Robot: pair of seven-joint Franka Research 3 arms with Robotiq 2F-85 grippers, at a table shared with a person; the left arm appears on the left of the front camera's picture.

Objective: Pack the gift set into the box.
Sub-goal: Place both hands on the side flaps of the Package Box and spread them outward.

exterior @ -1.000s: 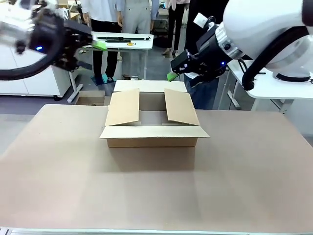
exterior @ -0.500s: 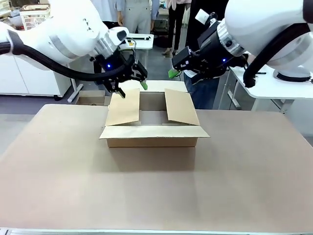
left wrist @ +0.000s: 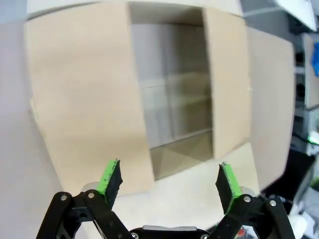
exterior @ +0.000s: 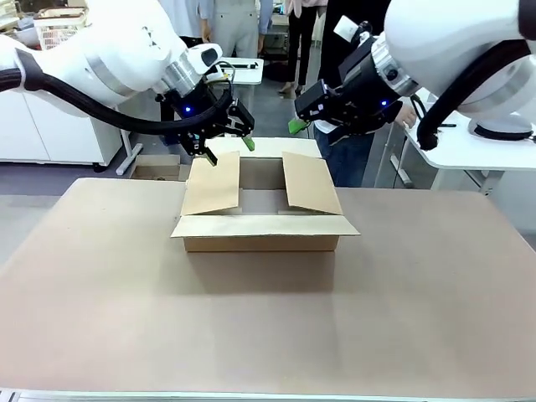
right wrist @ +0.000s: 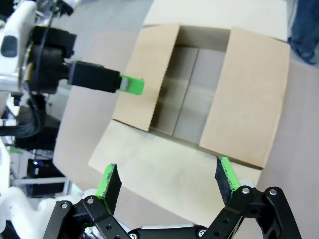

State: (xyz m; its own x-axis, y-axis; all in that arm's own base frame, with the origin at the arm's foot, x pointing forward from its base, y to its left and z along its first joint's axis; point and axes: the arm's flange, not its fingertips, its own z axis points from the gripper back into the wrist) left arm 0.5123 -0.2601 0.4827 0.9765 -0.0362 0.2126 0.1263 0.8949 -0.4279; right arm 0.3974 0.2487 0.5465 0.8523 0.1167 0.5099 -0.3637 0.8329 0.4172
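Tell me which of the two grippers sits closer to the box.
The left gripper: open, it hangs just above the left-side flap of the box. The right gripper, also open, is higher and farther off.

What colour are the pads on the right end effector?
Bright green pads, seen best in the right wrist view.

One box [exterior: 261, 243], four flaps [exterior: 211, 184], one left claw [exterior: 229, 151], one right claw [right wrist: 167, 179], one table [exterior: 251, 335]
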